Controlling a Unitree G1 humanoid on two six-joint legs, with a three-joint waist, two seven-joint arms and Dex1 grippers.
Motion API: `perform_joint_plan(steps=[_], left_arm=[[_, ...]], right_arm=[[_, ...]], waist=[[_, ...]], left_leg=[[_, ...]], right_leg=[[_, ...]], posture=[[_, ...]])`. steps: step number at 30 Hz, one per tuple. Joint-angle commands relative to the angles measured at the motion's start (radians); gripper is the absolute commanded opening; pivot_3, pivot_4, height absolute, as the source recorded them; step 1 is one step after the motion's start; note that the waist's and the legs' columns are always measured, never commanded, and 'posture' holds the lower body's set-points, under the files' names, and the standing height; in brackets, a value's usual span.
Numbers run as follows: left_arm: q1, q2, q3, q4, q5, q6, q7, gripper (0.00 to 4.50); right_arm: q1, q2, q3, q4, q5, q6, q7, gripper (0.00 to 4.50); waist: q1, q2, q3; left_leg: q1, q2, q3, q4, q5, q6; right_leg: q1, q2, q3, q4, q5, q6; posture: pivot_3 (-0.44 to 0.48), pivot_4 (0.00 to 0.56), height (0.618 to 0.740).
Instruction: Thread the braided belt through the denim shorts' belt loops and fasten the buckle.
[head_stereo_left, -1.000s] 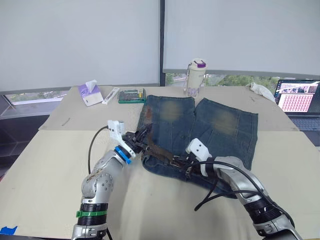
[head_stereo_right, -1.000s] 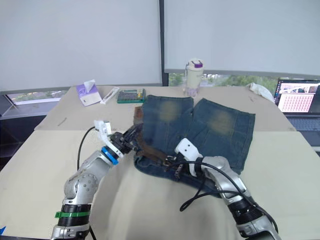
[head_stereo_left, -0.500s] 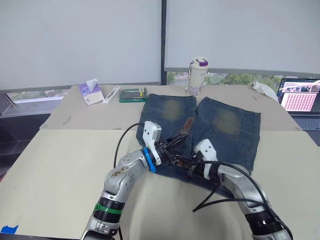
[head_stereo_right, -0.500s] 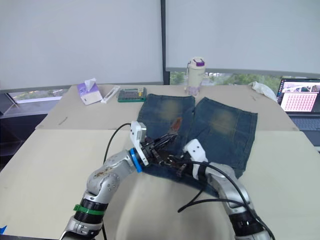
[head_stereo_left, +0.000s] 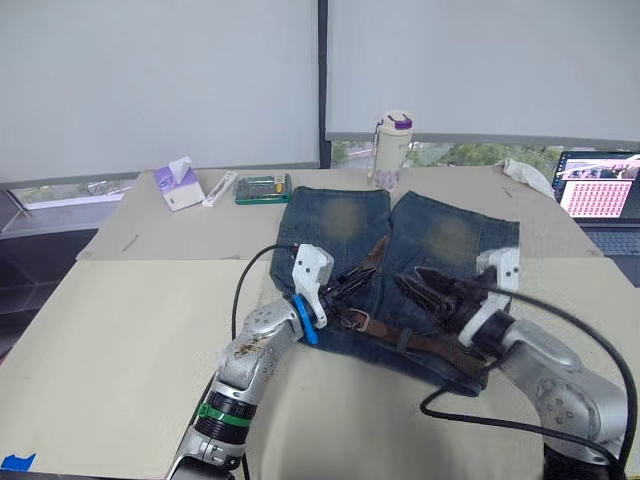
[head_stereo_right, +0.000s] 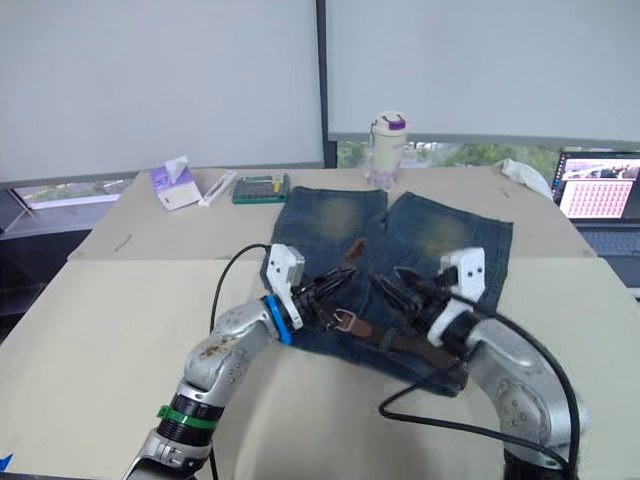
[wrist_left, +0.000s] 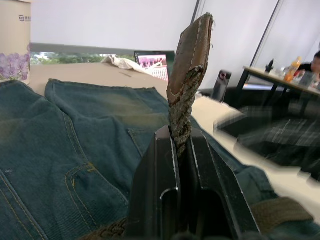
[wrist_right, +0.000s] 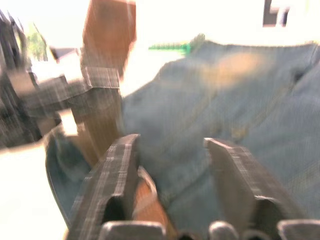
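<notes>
Left gripper (wrist_left: 182, 150) clamped on braided belt (head_stereo_left: 420, 341) tip, raised | right gripper (wrist_right: 172, 150) apart, empty, above denim shorts (head_stereo_left: 345, 225) | belt across waistband, buckle (head_stereo_right: 343, 320) unfastened | step: fastening | next: guide tip into buckle

Silver metal arms carry 2 black-fingered claws, the left claw (head_stereo_left: 350, 288) and right claw (head_stereo_left: 425, 288), white wrist modules and black cables.
</notes>
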Motion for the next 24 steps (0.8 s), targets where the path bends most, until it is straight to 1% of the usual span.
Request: perform_joint_plan(steps=[1, 2, 5, 10, 11, 12, 14, 15, 17, 18, 21, 22, 23, 24], left_arm=[[-0.012, -0.008, -0.017, 0.009, 0.055, -0.056, 0.022, 0.00], [-0.015, -0.013, -0.018, 0.017, 0.061, -0.068, 0.021, 0.00], [-0.019, -0.018, -0.019, 0.032, 0.079, -0.085, 0.022, 0.00], [-0.007, -0.016, -0.029, 0.032, 0.097, -0.106, 0.007, 0.00], [-0.005, -0.017, -0.029, 0.030, 0.097, -0.106, 0.004, 0.00], [-0.002, -0.017, -0.028, 0.028, 0.096, -0.107, 0.003, 0.00], [0.003, -0.015, -0.028, 0.025, 0.099, -0.112, 0.001, 0.00], [0.006, -0.013, -0.029, 0.025, 0.100, -0.115, 0.000, 0.00], [0.008, -0.013, -0.027, 0.026, 0.103, -0.117, 0.003, 0.00], [0.009, -0.013, -0.026, 0.026, 0.104, -0.118, 0.004, 0.00], [0.013, -0.012, -0.030, 0.025, 0.107, -0.126, -0.006, 0.00], [0.015, -0.013, -0.031, 0.024, 0.106, -0.126, -0.008, 0.00], [0.016, -0.013, -0.032, 0.023, 0.105, -0.126, -0.011, 0.00], [0.017, -0.014, -0.032, 0.022, 0.105, -0.127, -0.013, 0.00]], right_arm=[[-0.069, 0.042, -0.017, -0.052, 0.150, 0.105, -0.139, 4.32], [-0.091, 0.061, -0.009, -0.039, 0.158, 0.125, -0.184, 4.46], [-0.141, 0.115, 0.002, -0.006, 0.200, 0.157, -0.287, 4.46], [-0.189, 0.177, 0.015, 0.039, 0.216, 0.168, -0.408, 4.46], [-0.190, 0.178, 0.014, 0.045, 0.219, 0.169, -0.420, 3.93], [-0.190, 0.178, 0.012, 0.047, 0.222, 0.168, -0.431, 3.67], [-0.194, 0.177, 0.008, 0.051, 0.235, 0.161, -0.452, 3.00], [-0.197, 0.178, 0.005, 0.053, 0.244, 0.159, -0.463, 2.57], [-0.203, 0.187, -0.006, 0.060, 0.272, 0.156, -0.494, 1.94], [-0.205, 0.186, -0.008, 0.062, 0.282, 0.155, -0.504, 1.51], [-0.203, 0.176, -0.006, 0.071, 0.299, 0.156, -0.531, 0.56], [-0.201, 0.175, -0.004, 0.073, 0.307, 0.157, -0.539, 0.28], [-0.199, 0.176, -0.004, 0.075, 0.319, 0.157, -0.549, 0.11], [-0.197, 0.175, -0.003, 0.076, 0.330, 0.156, -0.557, 0.06]], waist=[[0.001, 0.001, 0.000], [0.002, 0.001, 0.000], [0.006, 0.001, 0.000], [0.005, 0.001, 0.000], [0.005, 0.001, 0.000], [0.005, 0.002, 0.000], [0.004, 0.002, 0.000], [0.002, 0.002, 0.000], [-0.001, 0.002, 0.000], [-0.004, 0.002, 0.000], [-0.006, 0.002, 0.000], [-0.006, 0.002, 0.000], [-0.006, 0.002, 0.000], [-0.006, 0.002, 0.000]], left_leg=[[0.000, 0.000, 0.000, 0.000, 0.000, 0.000], [0.000, 0.000, 0.000, 0.000, 0.000, 0.000], [0.000, 0.000, 0.000, 0.000, 0.000, 0.000], [0.000, -0.001, 0.000, 0.000, 0.000, 0.000], [-0.001, -0.001, 0.000, 0.000, 0.000, 0.000], [-0.001, -0.001, 0.000, 0.000, 0.000, 0.000], [-0.001, -0.001, 0.000, 0.000, 0.000, 0.000], [0.000, -0.001, 0.000, 0.000, 0.000, 0.000], [0.000, 0.000, 0.000, 0.000, 0.000, 0.000], [0.000, 0.000, 0.000, 0.000, 0.000, 0.000], [0.000, 0.000, 0.000, 0.000, 0.000, 0.000], [0.000, 0.000, 0.000, 0.000, 0.000, 0.000], [0.000, 0.000, 0.000, 0.000, 0.000, 0.000], [0.000, 0.000, 0.000, 0.000, 0.000, 0.001]], right_leg=[[0.000, 0.000, 0.000, 0.000, 0.000, 0.000], [0.000, 0.000, 0.000, 0.000, 0.000, 0.000], [0.000, -0.002, 0.000, 0.000, 0.000, 0.000], [-0.001, -0.001, 0.000, 0.000, 0.000, 0.000], [-0.002, -0.001, 0.000, 0.000, 0.000, 0.000], [-0.002, -0.001, 0.000, 0.000, 0.000, 0.000], [-0.002, -0.001, 0.000, 0.000, 0.000, 0.000], [-0.002, -0.001, 0.000, 0.000, 0.000, 0.000], [-0.002, -0.001, 0.000, 0.000, 0.000, 0.000], [-0.002, -0.001, 0.000, 0.000, 0.000, 0.000], [-0.002, -0.001, 0.000, 0.001, 0.000, 0.000], [-0.002, 0.000, 0.000, 0.001, 0.000, 0.000], [-0.002, -0.001, 0.000, 0.001, 0.000, 0.000], [-0.002, 0.000, 0.000, 0.001, 0.000, 0.000]], posture=[[0.000, 0.150, 0.740], [0.000, 0.150, 0.740], [0.000, 0.150, 0.740], [0.000, 0.150, 0.740], [0.000, 0.150, 0.740], [0.000, 0.150, 0.740], [0.000, 0.150, 0.740], [0.000, 0.150, 0.740], [0.000, 0.150, 0.740], [0.000, 0.150, 0.740], [0.000, 0.150, 0.740], [0.000, 0.150, 0.740], [0.000, 0.150, 0.740], [0.000, 0.150, 0.740]])
